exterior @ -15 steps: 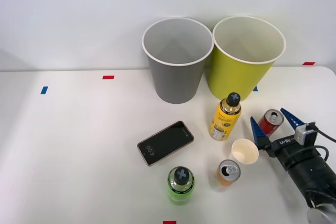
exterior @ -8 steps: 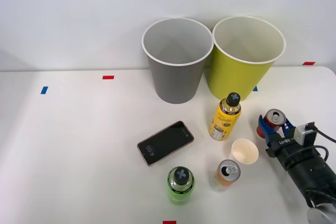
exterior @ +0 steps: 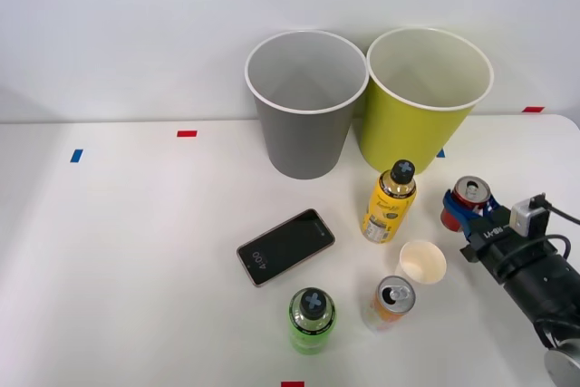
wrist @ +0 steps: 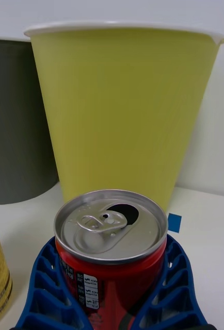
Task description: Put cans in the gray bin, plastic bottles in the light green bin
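Gripping the red can, the right gripper had its blue jaws clamped round the body. A straight lift before swinging past the light green bin toward the gray bin looked wisest.

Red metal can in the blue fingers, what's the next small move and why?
Probably lift the red metal can straight up: the right gripper is shut around it, and it seems to be just above the white table, short of the tall gray bin.

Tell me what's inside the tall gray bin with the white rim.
The tall gray bin shows a pale inner wall with nothing visible in it; its floor is hidden by the near rim. The right gripper grips the red can just above the table.
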Controlling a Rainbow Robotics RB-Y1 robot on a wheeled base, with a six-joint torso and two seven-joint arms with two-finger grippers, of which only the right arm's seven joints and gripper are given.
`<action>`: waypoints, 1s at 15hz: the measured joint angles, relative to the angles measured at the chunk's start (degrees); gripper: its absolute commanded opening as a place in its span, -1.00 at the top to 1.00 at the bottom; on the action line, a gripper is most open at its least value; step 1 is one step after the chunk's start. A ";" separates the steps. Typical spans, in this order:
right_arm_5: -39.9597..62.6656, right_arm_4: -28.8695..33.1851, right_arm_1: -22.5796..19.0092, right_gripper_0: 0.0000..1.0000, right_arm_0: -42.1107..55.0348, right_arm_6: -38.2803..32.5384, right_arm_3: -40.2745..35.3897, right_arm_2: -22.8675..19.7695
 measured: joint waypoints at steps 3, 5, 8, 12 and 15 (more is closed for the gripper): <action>10.79 1.34 -1.92 1.00 2.81 -1.51 -11.13 -7.41; 15.15 1.24 -2.64 1.00 3.62 -2.30 -15.47 -11.51; 21.58 1.02 -2.86 1.00 3.73 -3.24 -20.46 -16.66; 23.88 -0.13 -2.80 1.00 4.45 -7.00 -26.64 -19.79; 24.15 -0.21 -2.79 1.00 4.86 -10.47 -32.97 -21.57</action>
